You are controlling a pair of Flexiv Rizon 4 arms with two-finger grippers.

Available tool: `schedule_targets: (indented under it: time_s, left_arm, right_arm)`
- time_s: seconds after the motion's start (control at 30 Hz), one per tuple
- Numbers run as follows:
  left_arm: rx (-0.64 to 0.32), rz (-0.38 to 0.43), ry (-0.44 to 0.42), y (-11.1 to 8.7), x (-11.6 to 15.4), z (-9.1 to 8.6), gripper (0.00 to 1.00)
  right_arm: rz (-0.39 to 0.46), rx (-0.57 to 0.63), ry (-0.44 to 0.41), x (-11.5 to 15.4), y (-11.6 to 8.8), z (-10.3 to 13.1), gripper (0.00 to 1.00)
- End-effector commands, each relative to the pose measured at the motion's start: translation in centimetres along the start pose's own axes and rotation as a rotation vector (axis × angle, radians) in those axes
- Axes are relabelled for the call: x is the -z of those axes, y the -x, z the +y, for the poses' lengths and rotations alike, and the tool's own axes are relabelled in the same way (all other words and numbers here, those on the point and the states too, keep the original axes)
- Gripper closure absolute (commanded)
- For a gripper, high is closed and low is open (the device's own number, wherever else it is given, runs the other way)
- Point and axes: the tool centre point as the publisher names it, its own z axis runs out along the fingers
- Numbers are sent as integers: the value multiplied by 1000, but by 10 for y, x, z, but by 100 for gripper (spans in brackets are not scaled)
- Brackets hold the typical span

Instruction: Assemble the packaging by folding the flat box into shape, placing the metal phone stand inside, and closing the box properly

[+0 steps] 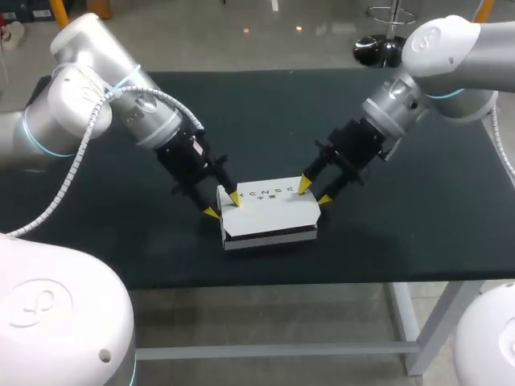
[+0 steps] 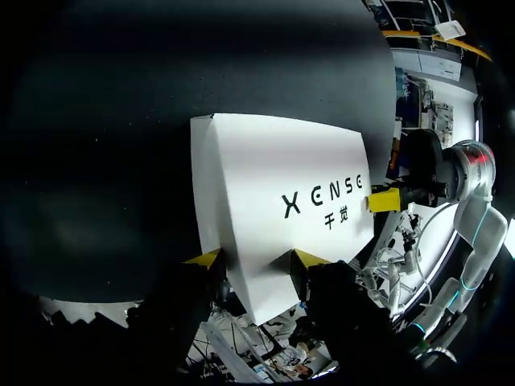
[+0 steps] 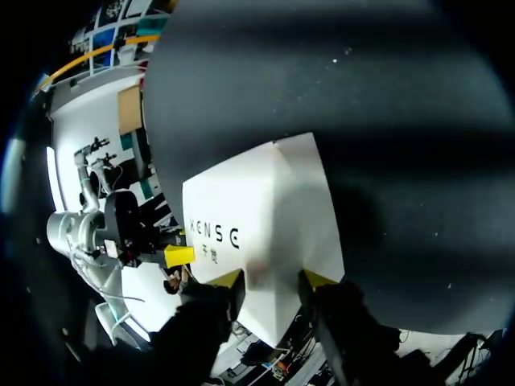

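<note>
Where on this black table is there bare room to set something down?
The far strip of the table behind the box is bare, as is the near edge either side of it. The middle is crowded: the left gripper and right gripper sit at the box's two ends.

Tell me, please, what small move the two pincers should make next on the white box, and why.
Probably a short downward press with both. The top of the white box sits slightly raised, a dark gap showing along its front, and the left pincer and right pincer each straddle one end of it, so pushing down should likely seat the top.
</note>
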Motion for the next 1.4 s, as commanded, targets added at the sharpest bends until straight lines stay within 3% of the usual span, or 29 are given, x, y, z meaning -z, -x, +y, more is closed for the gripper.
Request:
schedule_targets:
  time_s: [0.03, 1.4]
  left_arm:
    - [-2, 2, 29, -4, 1, -6, 45]
    - [53, 1, 176, -1, 7, -11, 49]
  right_arm:
    - [2, 1, -25, 0, -5, 4, 53]
    - [36, -53, -186, 0, -9, 3, 51]
